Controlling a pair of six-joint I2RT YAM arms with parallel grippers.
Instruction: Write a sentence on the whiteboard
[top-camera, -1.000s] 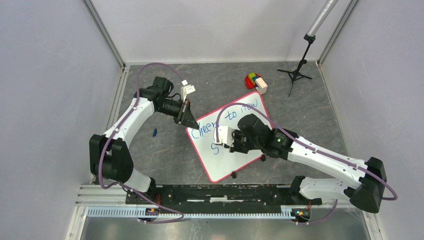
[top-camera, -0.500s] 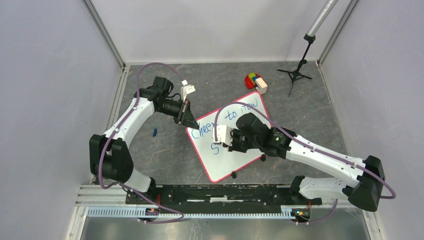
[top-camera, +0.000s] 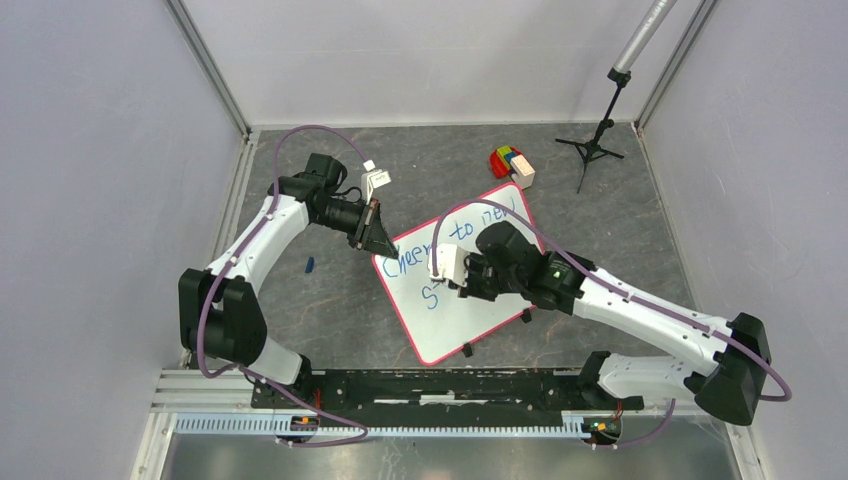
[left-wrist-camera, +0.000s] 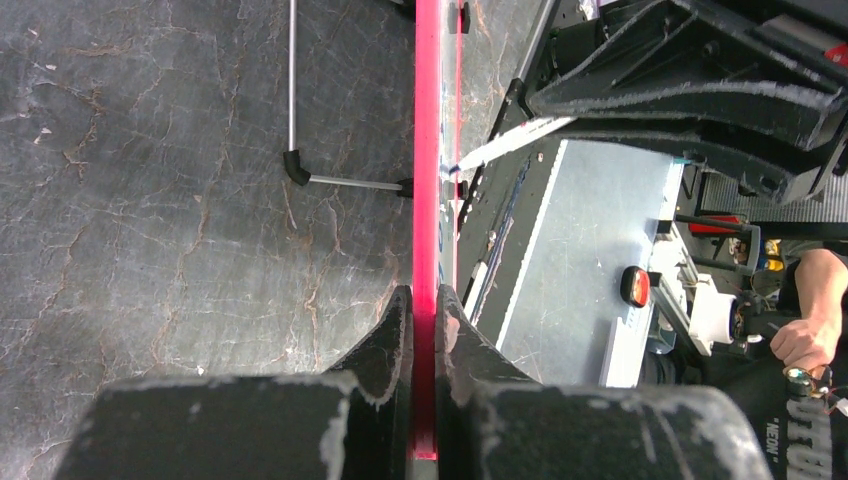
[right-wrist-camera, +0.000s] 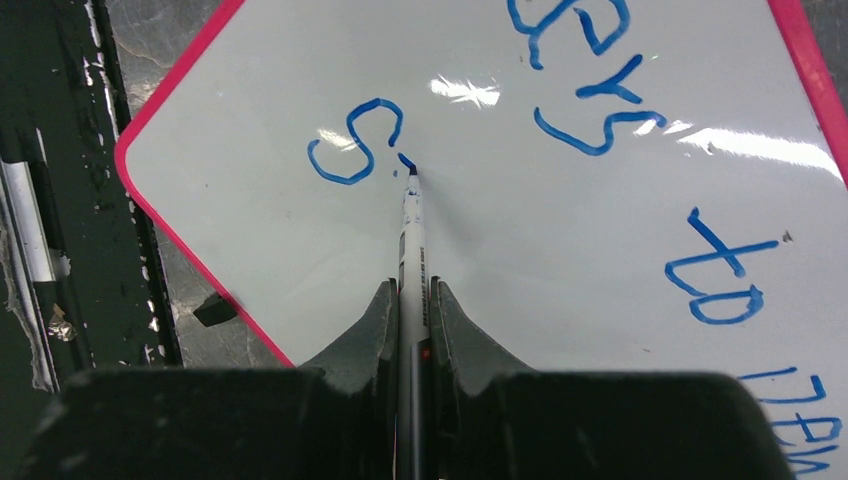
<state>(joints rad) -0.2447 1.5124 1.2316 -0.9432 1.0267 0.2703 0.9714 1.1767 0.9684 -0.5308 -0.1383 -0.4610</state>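
Note:
The whiteboard (top-camera: 470, 310) lies tilted on the dark floor, white with a pink-red rim (left-wrist-camera: 428, 150). Blue lettering on it reads "Cheers to new" (top-camera: 465, 228), with an "S" (right-wrist-camera: 355, 150) and a short new stroke on the second line. My left gripper (top-camera: 378, 243) is shut on the board's left corner rim, which shows edge-on between its fingers (left-wrist-camera: 400, 330). My right gripper (right-wrist-camera: 410, 295) is shut on a white marker (right-wrist-camera: 411, 235), whose blue tip touches the board just right of the "S". In the top view the right gripper (top-camera: 462, 290) sits over the board's middle.
A pile of coloured blocks (top-camera: 510, 163) lies beyond the board's far corner. A black tripod stand (top-camera: 595, 145) stands at the back right. A small blue cap (top-camera: 310, 265) lies on the floor left of the board. Black clips (top-camera: 466, 349) line the board's near edge.
My right gripper has shifted slightly toward the far side with the marker, and a short stroke now stands beside the "S". The left arm has not moved.

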